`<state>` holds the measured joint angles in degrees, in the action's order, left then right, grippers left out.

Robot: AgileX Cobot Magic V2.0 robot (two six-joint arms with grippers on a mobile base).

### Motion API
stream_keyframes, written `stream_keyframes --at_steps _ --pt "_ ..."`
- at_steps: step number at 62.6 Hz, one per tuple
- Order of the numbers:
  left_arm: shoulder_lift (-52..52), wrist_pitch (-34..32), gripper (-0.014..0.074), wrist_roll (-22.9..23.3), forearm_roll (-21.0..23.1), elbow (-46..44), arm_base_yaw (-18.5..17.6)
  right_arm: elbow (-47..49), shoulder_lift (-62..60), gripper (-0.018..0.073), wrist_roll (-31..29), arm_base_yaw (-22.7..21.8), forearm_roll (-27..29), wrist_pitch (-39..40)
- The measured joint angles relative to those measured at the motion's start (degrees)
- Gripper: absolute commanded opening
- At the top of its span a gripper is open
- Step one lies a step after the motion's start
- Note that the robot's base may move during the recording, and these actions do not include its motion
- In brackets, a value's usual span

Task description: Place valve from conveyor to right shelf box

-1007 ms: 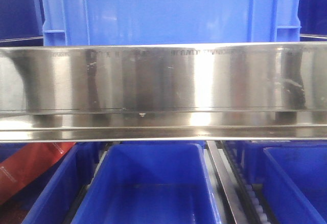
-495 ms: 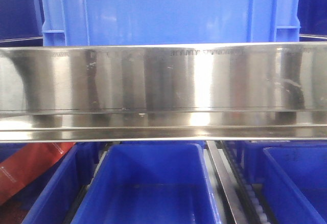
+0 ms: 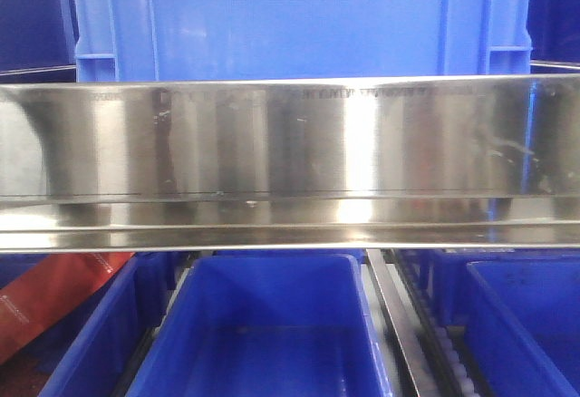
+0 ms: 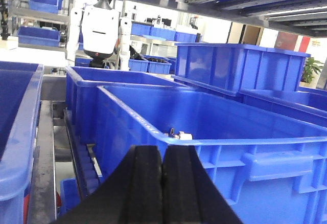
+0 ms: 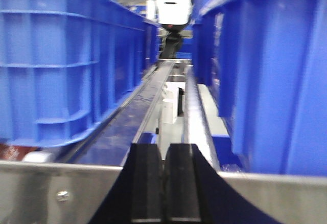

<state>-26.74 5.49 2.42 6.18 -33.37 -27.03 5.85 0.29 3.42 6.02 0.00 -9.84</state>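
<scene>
Both the left end effector and the right end effector are pressed together, empty; a steel rail hides most of the front view; a small object in the blue box is unclear.

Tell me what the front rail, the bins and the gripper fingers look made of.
Rail: polished metal, likely stainless; it shows mirror-like streaky reflections. Bins: glossy blue moulded plastic, judging by ribbed walls and rolled rims. Left gripper and right gripper fingers: matte black, probably rubber or plastic pads; the exact material is unclear.
</scene>
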Motion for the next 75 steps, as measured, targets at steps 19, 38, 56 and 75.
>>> stream_keyframes --at_steps 19,38,56,75 --pt "0.00 -0.22 -0.0111 0.00 0.00 0.00 0.00 -5.71 -0.11 -0.0168 -1.57 -5.35 3.71 4.55" --pt "0.00 -0.22 -0.0111 0.00 0.00 0.00 0.00 -5.71 -0.11 -0.0168 -7.44 -5.49 5.61 6.62" --pt "0.00 -0.22 -0.0111 0.00 0.00 0.00 0.00 -5.75 -0.11 -0.0168 -7.51 -3.75 6.67 7.58" --pt "0.00 -0.22 -0.0111 0.00 0.00 0.00 0.00 -5.75 -0.11 -0.0168 -7.51 -0.89 6.67 7.58"
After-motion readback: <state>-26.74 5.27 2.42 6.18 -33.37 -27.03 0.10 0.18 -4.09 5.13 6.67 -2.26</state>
